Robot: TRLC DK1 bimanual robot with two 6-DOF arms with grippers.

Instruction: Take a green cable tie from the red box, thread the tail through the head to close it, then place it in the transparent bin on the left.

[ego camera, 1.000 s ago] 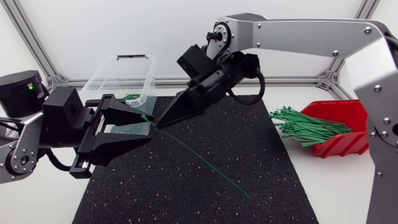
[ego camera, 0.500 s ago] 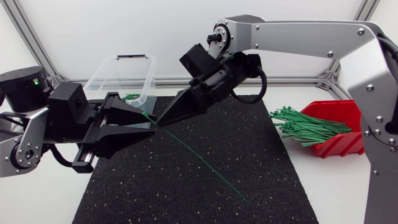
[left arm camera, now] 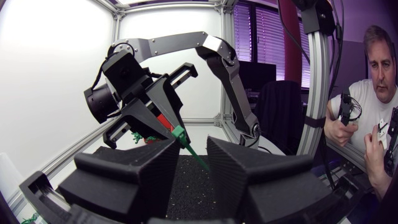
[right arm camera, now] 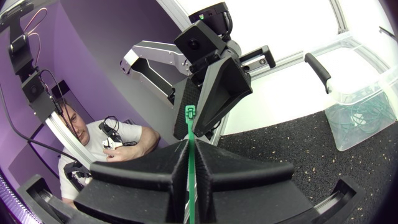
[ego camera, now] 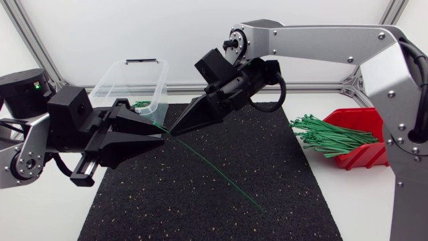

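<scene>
My right gripper (ego camera: 171, 131) hangs over the black mat (ego camera: 200, 201), shut on a green cable tie (ego camera: 215, 171). The tie's long tail slants down to the mat. Its square head (right arm camera: 190, 113) sticks out just past the right fingertips (right arm camera: 180, 149). My left gripper (ego camera: 159, 132) faces it tip to tip, its fingers narrowly apart. In the left wrist view the tie head (left arm camera: 180, 132) sits just ahead of the gap between the left fingers (left arm camera: 143, 165), untouched. The transparent bin (ego camera: 131, 82) stands at the back left. The red box (ego camera: 374, 120) is at the right.
A bundle of green ties (ego camera: 328, 137) spills out of the red box toward the mat. A few closed green ties (right arm camera: 364, 115) lie inside the transparent bin. Both arms meet above the mat's left half, close to the bin's front wall.
The left gripper's fingers have drawn closer together around the tie's head end. The right gripper, with the tie, has shifted only slightly.
</scene>
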